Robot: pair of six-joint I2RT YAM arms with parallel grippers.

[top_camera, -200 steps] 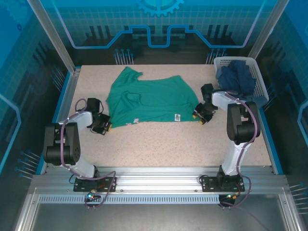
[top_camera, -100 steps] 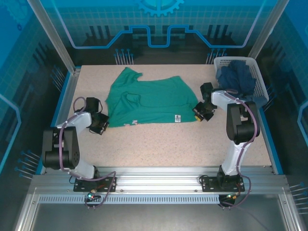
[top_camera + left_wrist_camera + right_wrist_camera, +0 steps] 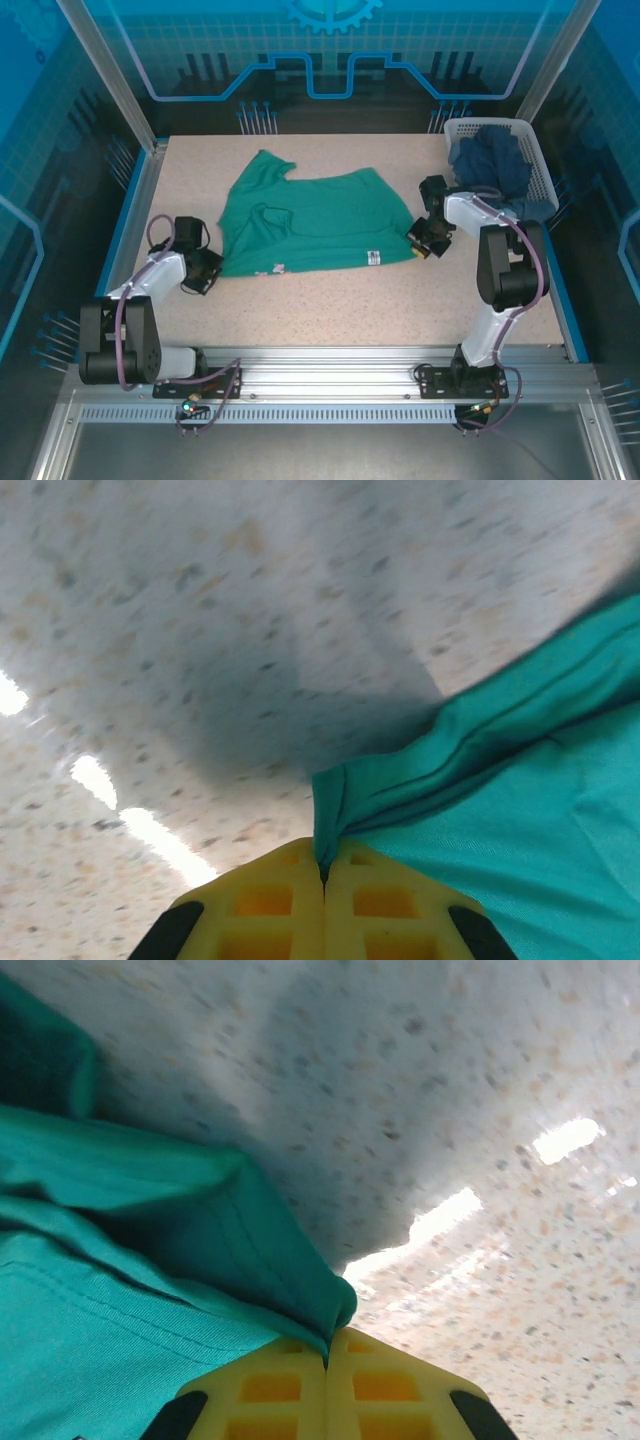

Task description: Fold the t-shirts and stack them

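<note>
A teal-green t-shirt [image 3: 310,215] lies spread on the speckled table, a small white label [image 3: 375,258] near its front hem. My left gripper [image 3: 212,270] is shut on the shirt's front-left corner; in the left wrist view the yellow fingers [image 3: 270,900] pinch a fold of teal cloth [image 3: 345,800]. At the shirt's front-right corner my right gripper [image 3: 420,240] is shut on the hem, its yellow pads [image 3: 385,1385] clamping teal cloth [image 3: 300,1290]. Dark navy t-shirts [image 3: 490,165] sit bunched in the basket.
A white lattice basket [image 3: 535,150] stands at the back right corner of the table, just behind the right arm. A raised blue rim [image 3: 130,215] borders the table on the left. Bare speckled tabletop [image 3: 330,305] stretches between the shirt and the arm bases.
The right gripper closed on the shirt's corner. Both grippers drew outward and toward the front, stretching the front hem wider; the label shifted nearer the front edge.
</note>
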